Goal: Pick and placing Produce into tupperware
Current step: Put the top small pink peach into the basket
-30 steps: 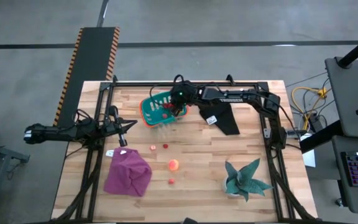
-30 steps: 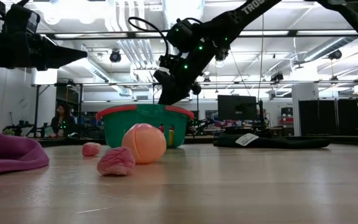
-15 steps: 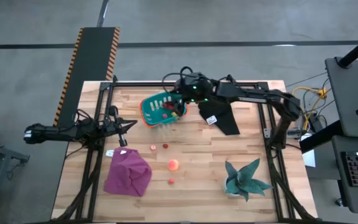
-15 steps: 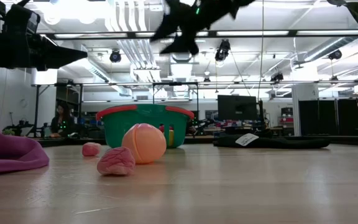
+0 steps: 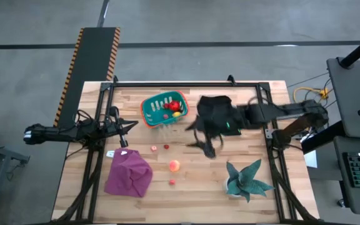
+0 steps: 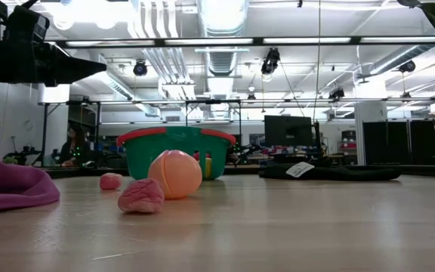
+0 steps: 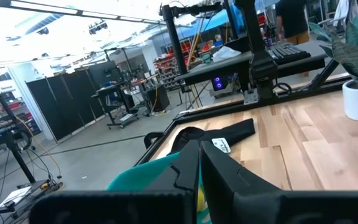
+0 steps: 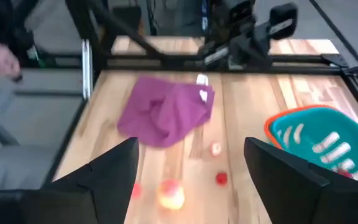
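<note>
At the left edge of the high view the left claw [image 5: 125,127] hangs over the bench [image 5: 255,150] beside its left rail, its fingers pressed together in a narrow point. Below it, in the lower left of the frame, a purple cloth [image 5: 129,174] lies bunched on the wood. To its right four loose pieces of produce sit apart from one another: a pink piece [image 5: 153,149], a small red piece [image 5: 166,147], an orange piece [image 5: 175,165] lower down, and another small red piece [image 5: 172,182] beneath that. In the upper middle the teal tupperware [image 5: 151,110] rests near the far rail, holding a red piece [image 5: 174,105] and a yellow piece [image 5: 176,114] at its right end. Right of it a black cloth [image 5: 214,103] lies on the bench, partly under the right arm, which reaches in from the right rail. The right claw [image 5: 200,135] is over the middle of the bench, right of the loose pieces, and the right wrist view shows its two fingers [image 8: 114,168] spread wide with nothing between them. In the lower right a teal spiky plant [image 5: 247,179] stands near the front edge.
</note>
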You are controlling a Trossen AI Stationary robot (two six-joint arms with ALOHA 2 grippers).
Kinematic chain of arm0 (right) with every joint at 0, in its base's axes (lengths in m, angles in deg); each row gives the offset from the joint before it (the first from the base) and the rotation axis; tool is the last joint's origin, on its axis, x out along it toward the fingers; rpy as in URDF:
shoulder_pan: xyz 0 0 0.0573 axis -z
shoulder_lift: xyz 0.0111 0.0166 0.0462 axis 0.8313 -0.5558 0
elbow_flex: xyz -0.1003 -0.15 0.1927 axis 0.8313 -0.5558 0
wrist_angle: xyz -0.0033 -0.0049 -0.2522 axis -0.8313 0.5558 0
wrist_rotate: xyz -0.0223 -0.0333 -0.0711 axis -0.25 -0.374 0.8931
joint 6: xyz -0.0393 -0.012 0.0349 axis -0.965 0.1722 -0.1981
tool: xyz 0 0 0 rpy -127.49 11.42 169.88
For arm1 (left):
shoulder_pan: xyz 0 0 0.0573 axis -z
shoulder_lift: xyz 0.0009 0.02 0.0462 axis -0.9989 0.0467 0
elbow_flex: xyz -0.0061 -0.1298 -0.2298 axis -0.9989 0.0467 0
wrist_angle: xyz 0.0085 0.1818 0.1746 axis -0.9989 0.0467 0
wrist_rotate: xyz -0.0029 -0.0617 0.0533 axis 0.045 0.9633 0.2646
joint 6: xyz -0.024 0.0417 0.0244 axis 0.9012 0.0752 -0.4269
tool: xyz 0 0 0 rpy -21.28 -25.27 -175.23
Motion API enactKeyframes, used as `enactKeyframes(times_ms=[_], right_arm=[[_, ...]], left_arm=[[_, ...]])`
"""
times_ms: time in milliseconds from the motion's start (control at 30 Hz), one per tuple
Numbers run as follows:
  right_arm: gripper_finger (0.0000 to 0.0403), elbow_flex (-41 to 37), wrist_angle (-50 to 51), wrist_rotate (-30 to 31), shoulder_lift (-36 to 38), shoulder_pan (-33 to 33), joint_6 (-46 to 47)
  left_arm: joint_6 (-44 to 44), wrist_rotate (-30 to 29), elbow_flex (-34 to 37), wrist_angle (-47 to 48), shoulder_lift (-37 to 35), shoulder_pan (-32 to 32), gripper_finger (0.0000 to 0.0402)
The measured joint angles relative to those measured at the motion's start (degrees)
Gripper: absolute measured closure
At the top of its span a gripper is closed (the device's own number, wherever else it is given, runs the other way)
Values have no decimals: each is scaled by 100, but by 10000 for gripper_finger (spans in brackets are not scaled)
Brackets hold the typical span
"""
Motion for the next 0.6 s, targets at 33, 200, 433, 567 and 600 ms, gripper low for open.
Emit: enactKeyframes(times_ms=[33, 200, 433, 567, 600], right_arm=[[121, 0, 85, 241, 5, -207, -6], [122, -7, 273, 1005, -53, -1052, 29], [127, -44, 360, 1635, -220, -1607, 154], [144, -96, 388, 1834, -210, -1703, -156], [152, -119, 404, 2041, -186, -1736, -249]], left_arm=[[0, -1, -1, -4, 11, 0, 400], [15, 0, -1, -3, 26, 0, 400], [20, -1, -1, -7, 24, 0, 400], [22, -1, -1, -8, 38, 0, 400], [22, -1, 0, -13, 45, 0, 400]])
